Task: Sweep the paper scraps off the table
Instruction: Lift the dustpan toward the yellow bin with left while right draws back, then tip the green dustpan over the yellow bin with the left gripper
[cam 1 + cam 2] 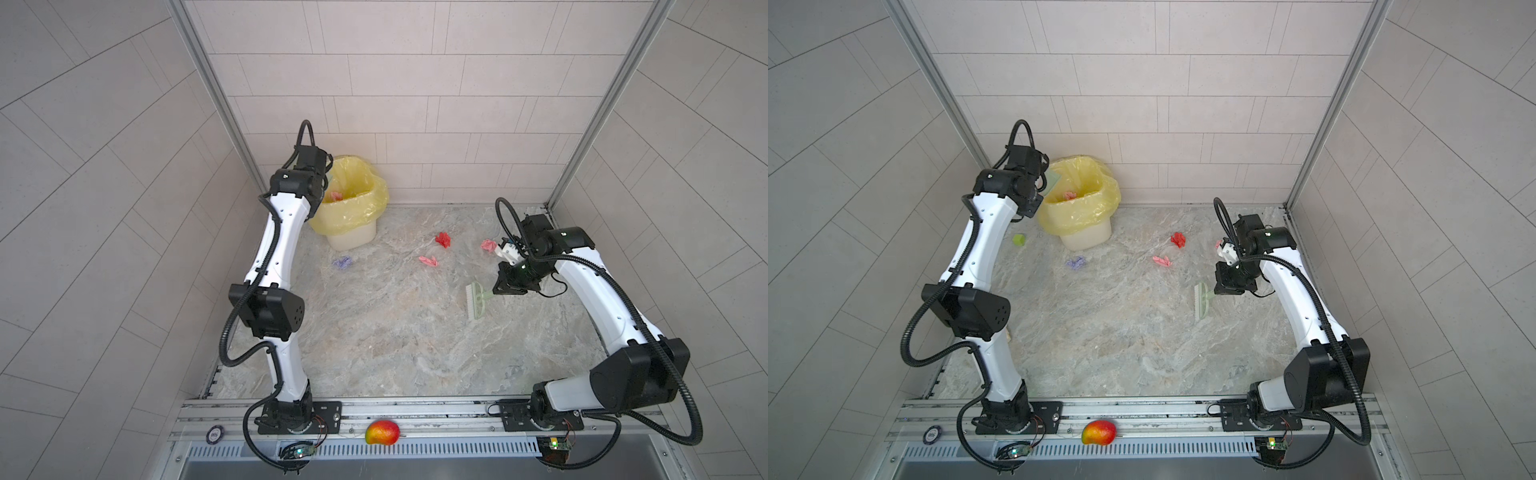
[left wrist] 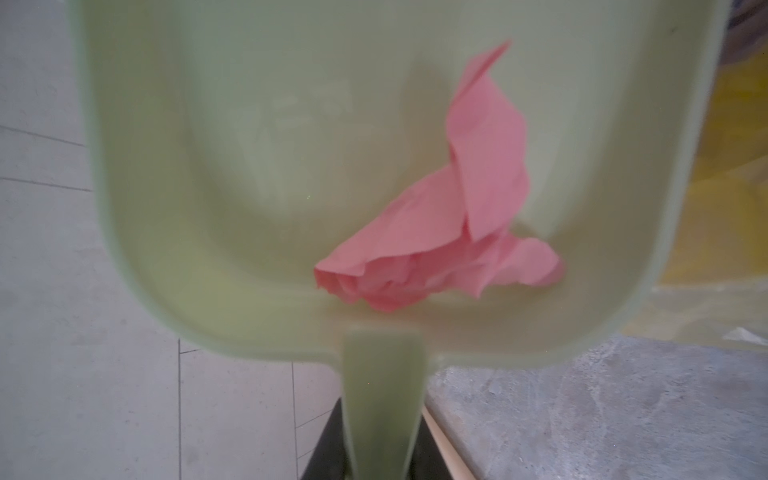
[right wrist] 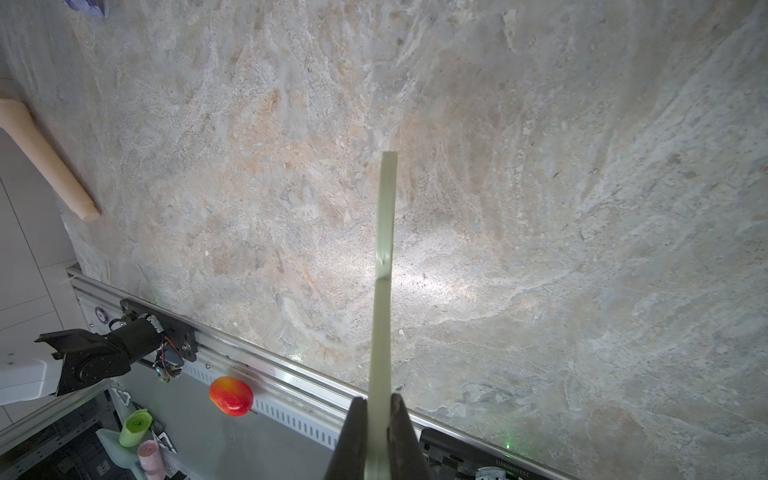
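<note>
My left gripper (image 2: 380, 436) is shut on the handle of a pale green dustpan (image 2: 249, 166) held beside the yellow-lined bin (image 1: 361, 183). A pink paper scrap (image 2: 457, 232) lies in the pan. More pink scraps (image 1: 336, 195) lie inside the bin. On the table (image 1: 395, 340) lie a red scrap (image 1: 443, 240), a pink scrap (image 1: 429, 262), a lavender scrap (image 1: 342, 262) and another pink scrap (image 1: 488, 246) close to the right wrist. My right gripper (image 3: 378, 403) is shut on the handle of a pale green brush (image 1: 477, 300), held just above the table at the right.
A lime-green cube (image 1: 1018, 240) sits by the left arm near the bin. A red-yellow mango (image 1: 382, 432) rests on the front rail. A beige wooden rod (image 3: 45, 162) lies along the table's left edge. Tiled walls close in three sides.
</note>
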